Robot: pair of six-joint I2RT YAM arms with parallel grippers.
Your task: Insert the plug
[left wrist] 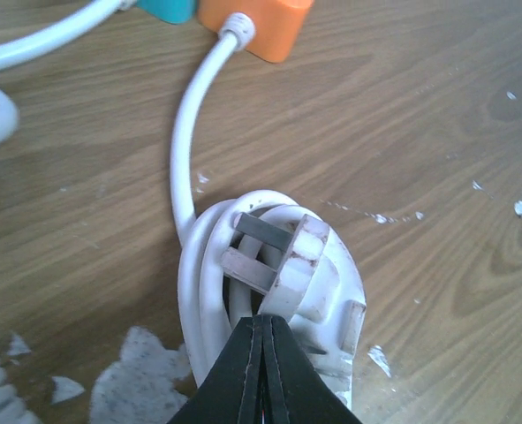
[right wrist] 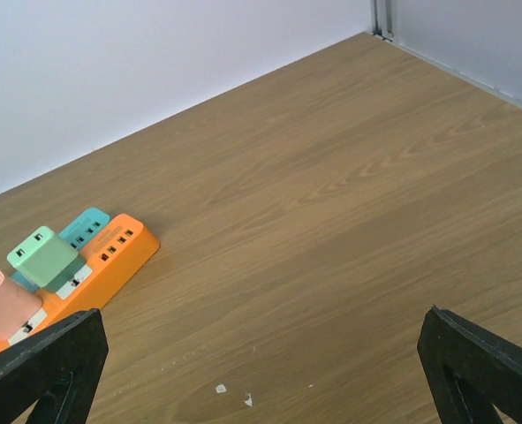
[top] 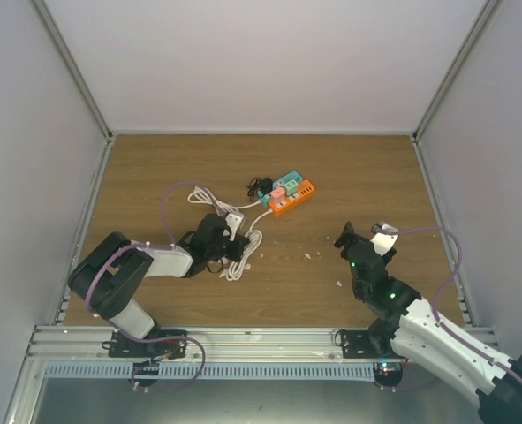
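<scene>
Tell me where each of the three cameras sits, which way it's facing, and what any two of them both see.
Top external: above and behind the bases, looking down on the table; both arms show, left end effector and right end effector.
Left wrist: on the left arm, looking past its shut fingers at the white plug and coiled cable.
Right wrist: on the right arm, facing across the wood toward a white wall; open fingers at the bottom corners.
Shared: all three show the orange power strip.

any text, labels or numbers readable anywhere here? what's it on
No readable text in any view.
The orange power strip shows no legible marking.
The green adapter and pink adapter have plain faces.
The white plug is scuffed, with no lettering visible.
</scene>
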